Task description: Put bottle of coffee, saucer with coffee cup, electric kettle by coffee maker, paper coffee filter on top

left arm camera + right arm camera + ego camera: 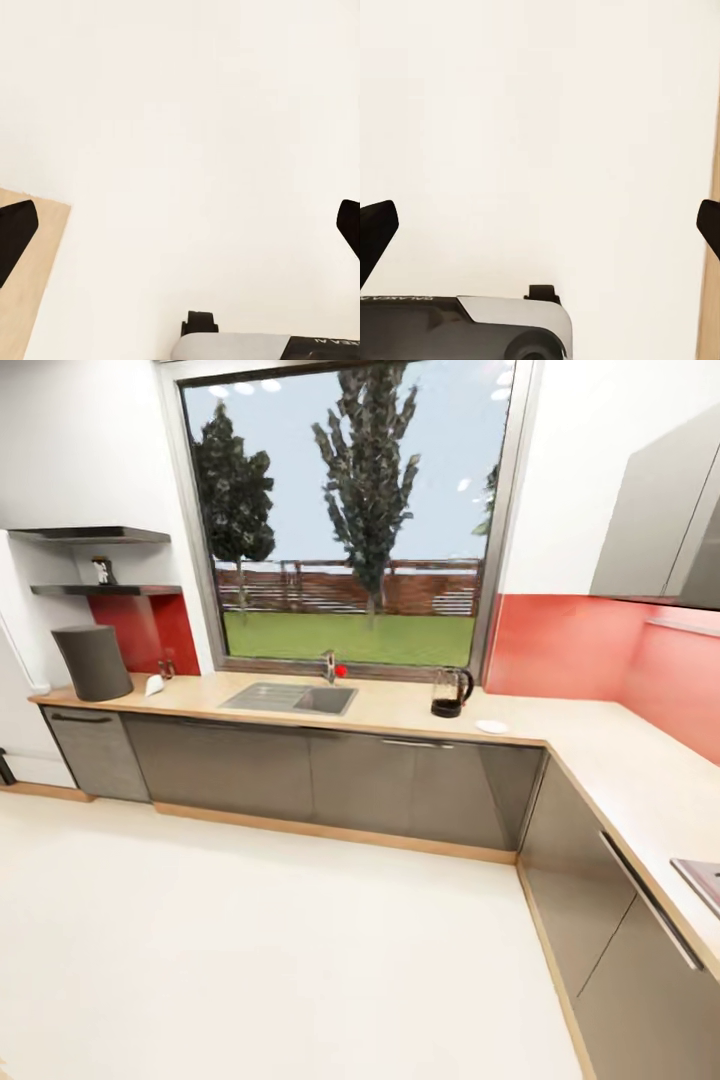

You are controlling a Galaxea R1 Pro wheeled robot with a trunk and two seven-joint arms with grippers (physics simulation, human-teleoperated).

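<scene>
Head view took in the kitchen from a distance: countertop (pixel 400 705) ran under the window and turned along the right wall. Coffee maker (pixel 93 661) stood at the counter's far left end, upright, in front of the red backsplash. Filter (pixel 153 684) lay just beside it on the counter, a small white shape, form hard to read. A small dark item behind the filter was too blurred to identify. Bottle (pixel 102 570) sat on the lower shelf (pixel 105 590) above the coffee maker, tiny, label unreadable. Kettle (pixel 451 692) stood right of the sink (pixel 292 698), well apart from the coffee maker. Saucer (pixel 491 726) lay near the kettle's right, close to the counter's front edge; whether a cup sat on it couldn't be told at that size. A cooktop corner at the right edge was cut off by the frame. Left wrist view: left gripper (pixel 180 229) hung over the pale floor, dark fingertips (pixel 13 236) at opposite frame edges, jaws wide apart, nothing between. Right wrist view: right gripper (pixel 540 229) the same, jaws spread, empty, fingertips (pixel 375 229) mostly cropped.
</scene>
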